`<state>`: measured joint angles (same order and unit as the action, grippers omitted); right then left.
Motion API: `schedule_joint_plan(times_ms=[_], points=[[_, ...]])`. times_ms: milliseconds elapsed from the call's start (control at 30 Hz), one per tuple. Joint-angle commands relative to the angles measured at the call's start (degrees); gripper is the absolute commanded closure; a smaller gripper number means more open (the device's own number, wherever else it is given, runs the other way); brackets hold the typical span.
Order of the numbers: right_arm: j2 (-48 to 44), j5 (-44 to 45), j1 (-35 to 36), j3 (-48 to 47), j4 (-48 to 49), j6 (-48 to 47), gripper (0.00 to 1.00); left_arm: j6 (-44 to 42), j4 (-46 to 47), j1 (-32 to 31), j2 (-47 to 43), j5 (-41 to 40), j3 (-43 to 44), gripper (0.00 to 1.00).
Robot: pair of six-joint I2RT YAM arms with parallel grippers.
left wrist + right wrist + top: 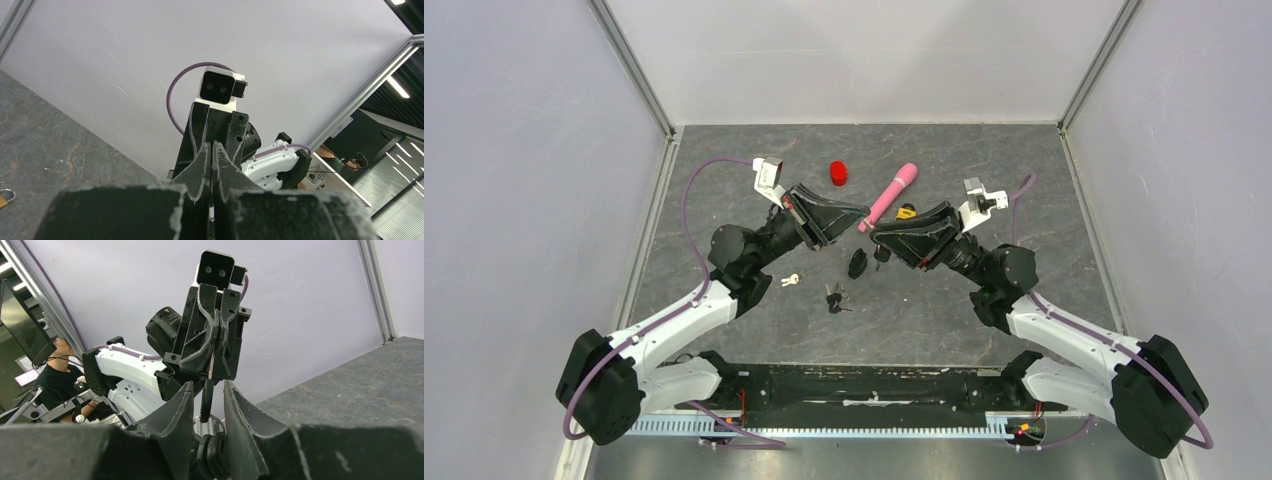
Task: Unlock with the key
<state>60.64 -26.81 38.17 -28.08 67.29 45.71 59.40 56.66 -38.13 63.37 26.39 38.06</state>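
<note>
Right gripper [208,390] jaws were held apart around the key [206,400], whose blade was clamped by the left gripper [212,367]; squaring up before closing was advised.

Both arms reach inward, tips nearly meeting, left claw [865,213] pressed closed and right claw [876,236] parted.

Soft, even light with faint shadows; the claw fingers [125,210] [160,440] blur close to both wrist lenses.

No readable text, label or number shows on anything
</note>
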Motion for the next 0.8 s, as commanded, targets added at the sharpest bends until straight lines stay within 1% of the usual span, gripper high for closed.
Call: schedule_joint_plan(times_ms=[0, 67, 200, 333, 367, 433, 467, 533, 633, 700, 767], points=[[0.3, 0.7, 0.6, -2.5, 3.0, 0.1, 0.71, 1.1, 3.6, -0.4, -0.4, -1.4, 1.4, 0.98], [0.4, 0.7, 0.7, -2.4, 3.1, 0.2, 0.73, 1.0, 3.6, -0.4, -0.4, -1.5, 1.4, 0.98], [0.5, 0.4, 0.7, -2.4, 3.3, 0.2, 0.82, 0.8, 3.7, -0.4, -0.4, -1.7, 1.4, 0.98], [0.5, 0.5, 0.7, -2.4, 3.6, 0.0, 0.97, 0.8, 3.7, -0.4, -0.1, -1.5, 1.4, 0.98], [0.4, 0.4, 0.7, -2.4, 3.7, 0.0, 1.0, 0.8, 3.6, -0.4, -0.2, -1.4, 1.2, 0.98], [0.1, 0.6, 0.7, -2.2, 3.8, -0.2, 1.0, 0.1, 2.7, -0.4, -0.2, -0.8, 1.2, 0.98], [-0.2, 0.7, 0.7, -2.0, 3.5, -0.5, 1.0, -0.7, 1.3, -0.4, -0.4, -0.2, 1.3, 0.96], [-1.0, 1.0, 0.6, -1.9, 1.5, -2.0, 1.0, -3.3, -3.5, -0.4, -1.4, -0.1, 1.1, 0.8], [-3.4, 2.4, 0.1, -1.2, -3.7, -5.5, 1.0, -10.6, -14.3, -0.4, -4.8, -2.3, 0.3, 0.52], [-5.7, 3.9, -0.7, 0.4, -7.5, -7.9, 1.0, -16.7, -22.6, -0.4, -7.7, -5.7, -0.1, 0.35], [-8.1, 5.4, -2.3, 2.0, -10.8, -9.5, 1.0, -22.5, -30.5, -0.9, -10.1, -10.9, -0.9, 0.24]])
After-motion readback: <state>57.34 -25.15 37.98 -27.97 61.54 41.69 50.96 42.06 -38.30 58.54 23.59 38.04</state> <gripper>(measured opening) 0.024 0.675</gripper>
